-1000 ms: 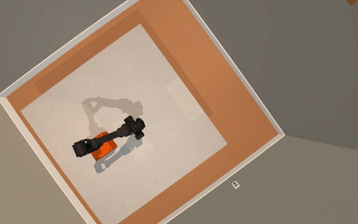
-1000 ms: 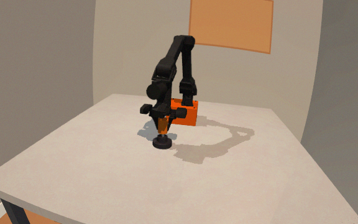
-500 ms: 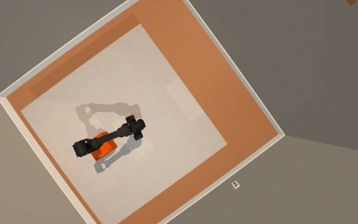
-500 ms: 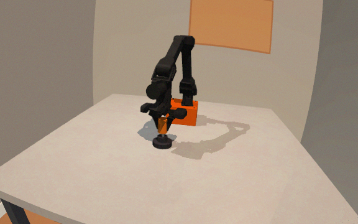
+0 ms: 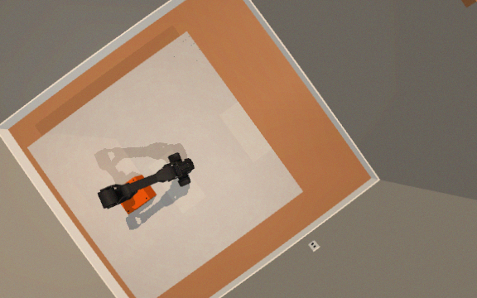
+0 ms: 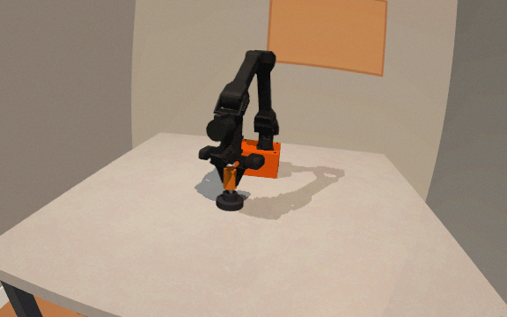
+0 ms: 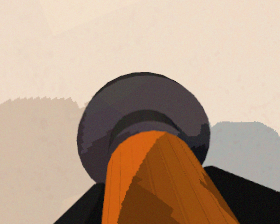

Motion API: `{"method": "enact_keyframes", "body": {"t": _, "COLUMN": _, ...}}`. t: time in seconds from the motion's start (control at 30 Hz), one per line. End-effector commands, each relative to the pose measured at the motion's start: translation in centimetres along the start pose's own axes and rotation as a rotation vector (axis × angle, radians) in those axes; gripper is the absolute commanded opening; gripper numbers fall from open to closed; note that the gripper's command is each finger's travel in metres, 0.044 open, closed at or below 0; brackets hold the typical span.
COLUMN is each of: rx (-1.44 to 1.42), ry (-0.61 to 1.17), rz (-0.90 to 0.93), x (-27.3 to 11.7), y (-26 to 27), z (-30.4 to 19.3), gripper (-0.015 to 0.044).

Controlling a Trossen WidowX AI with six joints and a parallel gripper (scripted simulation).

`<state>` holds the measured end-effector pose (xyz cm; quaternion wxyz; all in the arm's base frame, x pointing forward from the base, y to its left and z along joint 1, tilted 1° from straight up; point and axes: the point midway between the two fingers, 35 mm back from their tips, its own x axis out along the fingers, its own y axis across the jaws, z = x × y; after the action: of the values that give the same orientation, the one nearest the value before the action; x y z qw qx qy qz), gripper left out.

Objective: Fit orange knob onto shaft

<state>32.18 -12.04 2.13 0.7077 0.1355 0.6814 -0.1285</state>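
The orange knob [image 6: 230, 178] [image 7: 133, 165] is held upright between the black fingers of my gripper [image 6: 231, 183] [image 7: 155, 184], which is shut on it. The dark round pedestal [image 6: 230, 204] [image 7: 141, 92] stands on the table directly below. In the exterior view the knob's lower end is just above the pedestal's raised centre, with a small gap and a pale sliver between them. In the wrist view the knob covers the pedestal's centre, so the shaft and its flat side are hidden. The knob's hole is also hidden. The top view shows the gripper from above, hiding knob and pedestal.
The arm's orange base box [image 5: 139, 199] [image 6: 262, 163] stands on the pale table [image 5: 205, 103] [image 6: 253, 255] behind the pedestal. Shadows of the arm lie on the table on both sides. No other loose object shows on the table.
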Motion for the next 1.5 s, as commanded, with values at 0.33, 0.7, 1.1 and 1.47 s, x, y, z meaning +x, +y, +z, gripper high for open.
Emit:
{"method": "enact_keyframes", "body": {"t": 0.33, "rx": 0.213, "ry": -0.006, "rz": 0.002, "x": 0.08, "y": 0.02, "z": -0.14, "gripper": 0.0}}
{"method": "enact_keyframes", "body": {"t": 0.7, "rx": 0.213, "ry": -0.006, "rz": 0.002, "x": 0.19, "y": 0.0, "z": -0.44, "gripper": 0.0}}
{"method": "enact_keyframes", "body": {"t": 1.1, "rx": 0.213, "ry": -0.006, "rz": 0.002, "x": -0.09, "y": -0.01, "z": -0.28, "gripper": 0.0}}
{"method": "enact_keyframes", "body": {"t": 1.47, "rx": 0.422, "ry": -0.006, "rz": 0.003, "x": -0.21, "y": 0.02, "z": 0.12, "gripper": 0.0}}
